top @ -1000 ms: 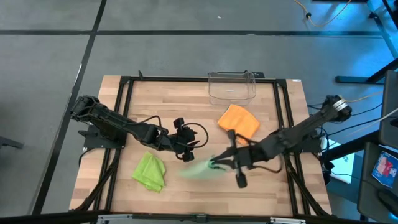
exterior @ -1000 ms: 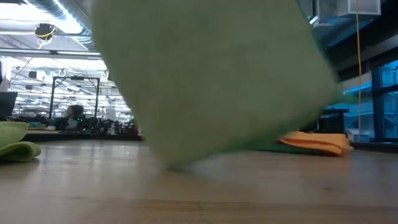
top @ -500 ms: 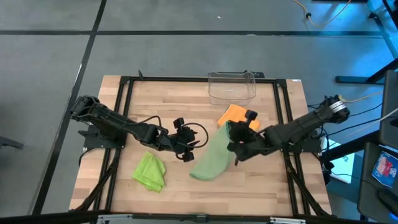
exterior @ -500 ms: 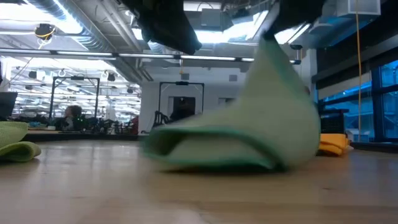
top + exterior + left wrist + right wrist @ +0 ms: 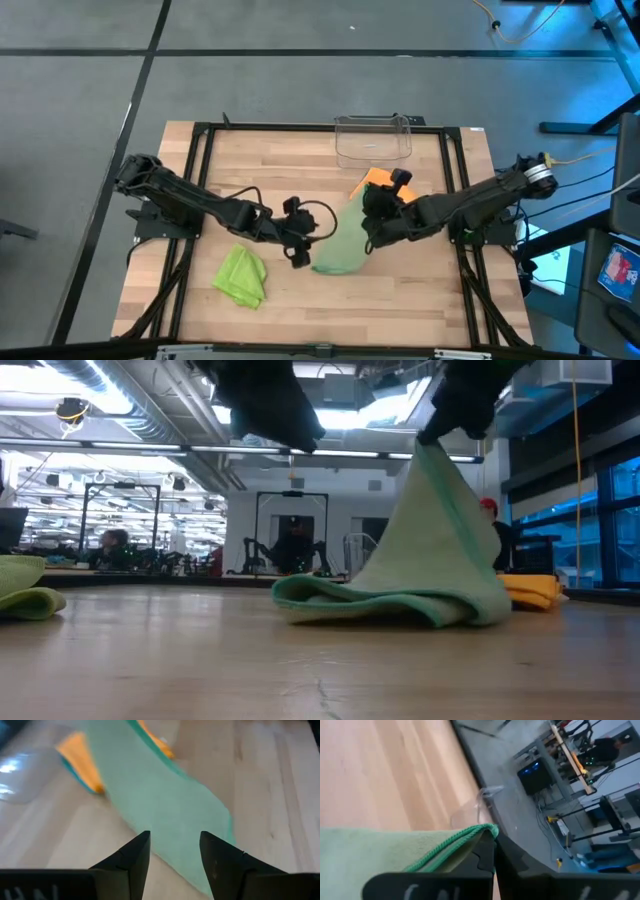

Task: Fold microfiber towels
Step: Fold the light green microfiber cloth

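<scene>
Towels first, working from the bench's left edge across: the lime green towel [image 5: 241, 276] lies bunched near the front-left corner, untouched. Next, my left gripper [image 5: 298, 240] hovers near the bench's middle with its fingers [image 5: 132, 856] apart and nothing between them, just beside the sage green towel [image 5: 343, 245]. That cloth's lower part now rests in a rumpled fold on the wood while its top edge hangs from my right gripper [image 5: 369, 226], whose jaws are pinched together on the hem. Further right, the orange towel [image 5: 379, 182] sits partly under the right arm, in front of the clear bin [image 5: 373, 139] at the back edge.

Compared with 1 second ago, the sage cloth has stopped swinging: then it was a blur low over the front of the bench, and it has since been carried back toward the middle and let down. I judge that this is the laying-out step, with the fold itself not yet made. My left gripper has barely moved.
</scene>
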Robot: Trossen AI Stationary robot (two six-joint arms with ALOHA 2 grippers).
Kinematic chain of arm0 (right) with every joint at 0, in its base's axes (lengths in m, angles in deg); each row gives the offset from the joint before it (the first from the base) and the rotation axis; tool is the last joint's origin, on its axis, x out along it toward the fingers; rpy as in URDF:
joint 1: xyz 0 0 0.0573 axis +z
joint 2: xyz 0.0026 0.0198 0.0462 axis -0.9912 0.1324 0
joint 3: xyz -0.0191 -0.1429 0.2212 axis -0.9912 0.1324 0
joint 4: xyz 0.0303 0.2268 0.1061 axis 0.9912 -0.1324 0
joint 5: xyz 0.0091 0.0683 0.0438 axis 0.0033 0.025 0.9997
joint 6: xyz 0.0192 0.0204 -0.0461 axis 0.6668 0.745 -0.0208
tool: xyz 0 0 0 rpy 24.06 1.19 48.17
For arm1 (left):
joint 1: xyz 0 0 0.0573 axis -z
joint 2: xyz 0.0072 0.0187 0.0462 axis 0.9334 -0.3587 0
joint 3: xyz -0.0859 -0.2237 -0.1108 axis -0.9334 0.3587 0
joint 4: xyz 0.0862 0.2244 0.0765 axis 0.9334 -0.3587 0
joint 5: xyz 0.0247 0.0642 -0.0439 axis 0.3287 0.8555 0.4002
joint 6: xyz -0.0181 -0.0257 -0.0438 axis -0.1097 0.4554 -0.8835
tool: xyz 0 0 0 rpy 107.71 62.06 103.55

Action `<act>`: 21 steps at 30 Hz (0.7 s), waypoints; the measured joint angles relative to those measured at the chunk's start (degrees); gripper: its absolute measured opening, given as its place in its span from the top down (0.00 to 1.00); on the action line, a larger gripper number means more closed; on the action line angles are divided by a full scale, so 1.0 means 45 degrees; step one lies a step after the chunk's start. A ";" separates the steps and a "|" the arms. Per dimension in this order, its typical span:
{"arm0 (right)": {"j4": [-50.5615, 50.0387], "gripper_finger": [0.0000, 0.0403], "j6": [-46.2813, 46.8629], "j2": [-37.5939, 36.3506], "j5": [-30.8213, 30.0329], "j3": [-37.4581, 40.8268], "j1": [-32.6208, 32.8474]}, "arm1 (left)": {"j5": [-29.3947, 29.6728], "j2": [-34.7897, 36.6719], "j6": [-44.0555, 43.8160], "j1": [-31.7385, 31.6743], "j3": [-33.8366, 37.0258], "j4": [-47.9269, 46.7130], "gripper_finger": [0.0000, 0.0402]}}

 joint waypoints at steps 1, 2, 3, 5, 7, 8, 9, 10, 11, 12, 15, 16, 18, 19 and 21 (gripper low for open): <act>0.0053 1.00 -0.0129 -0.0110 -0.0076 -0.0172 -0.0033 | -0.0233 -0.0096 0.0223 0.0009 0.0000 -0.0025 0.59; 0.0129 1.00 -0.0372 -0.0243 -0.0178 -0.0397 -0.0061 | -0.0321 -0.0237 0.0390 0.0038 0.0000 0.0025 0.59; 0.0291 1.00 -0.0683 -0.0384 -0.0208 -0.0632 -0.0076 | -0.0332 -0.0403 0.0541 0.0071 -0.0018 0.0072 0.59; 0.0383 1.00 -0.1021 -0.0610 -0.0233 -0.1114 -0.0140 | -0.0390 -0.0783 0.0829 0.0070 -0.0005 -0.0074 0.59; 0.0391 1.00 -0.1269 -0.0741 -0.0210 -0.1503 -0.0164 | -0.0755 -0.1235 0.0892 0.0062 -0.0005 0.0010 0.59; 0.0393 1.00 -0.1394 -0.0773 -0.0190 -0.1629 -0.0186 | -0.0975 -0.1486 0.0902 0.0052 -0.0005 0.0036 0.59; 0.0395 1.00 -0.1474 -0.0802 -0.0177 -0.1691 -0.0199 | -0.1190 -0.1771 0.0906 0.0018 -0.0005 0.0187 0.59; 0.0398 1.00 -0.1584 -0.0810 -0.0169 -0.1699 -0.0199 | -0.1354 -0.2070 0.0921 -0.0020 -0.0005 0.0399 0.59; 0.0402 1.00 -0.1662 -0.0810 -0.0155 -0.1690 -0.0199 | -0.1420 -0.2357 0.1030 -0.0043 -0.0005 0.0615 0.59; 0.0433 1.00 -0.1679 -0.0810 -0.0146 -0.1647 -0.0199 | -0.1434 -0.2630 0.1191 -0.0094 -0.0001 0.0903 0.59; 0.0407 1.00 -0.1661 -0.0801 -0.0087 -0.1597 -0.0202 | -0.1239 -0.3423 0.1207 -0.0212 -0.0005 0.1715 0.59; 0.0411 1.00 -0.1663 -0.0801 -0.0092 -0.1597 -0.0204 | -0.0880 -0.3672 0.1207 -0.0209 -0.0001 0.1763 0.59; 0.0440 1.00 -0.1680 -0.0801 -0.0096 -0.1597 -0.0204 | 0.0169 -0.4037 0.1182 -0.0184 0.0011 0.1814 0.59; 0.0437 1.00 -0.1681 -0.0801 -0.0092 -0.1597 -0.0204 | 0.0683 -0.4151 0.1157 -0.0162 0.0015 0.1802 0.59; 0.0441 1.00 -0.1717 -0.0801 -0.0092 -0.1597 -0.0204 | 0.1050 -0.4330 0.1147 -0.0151 0.0010 0.1875 0.59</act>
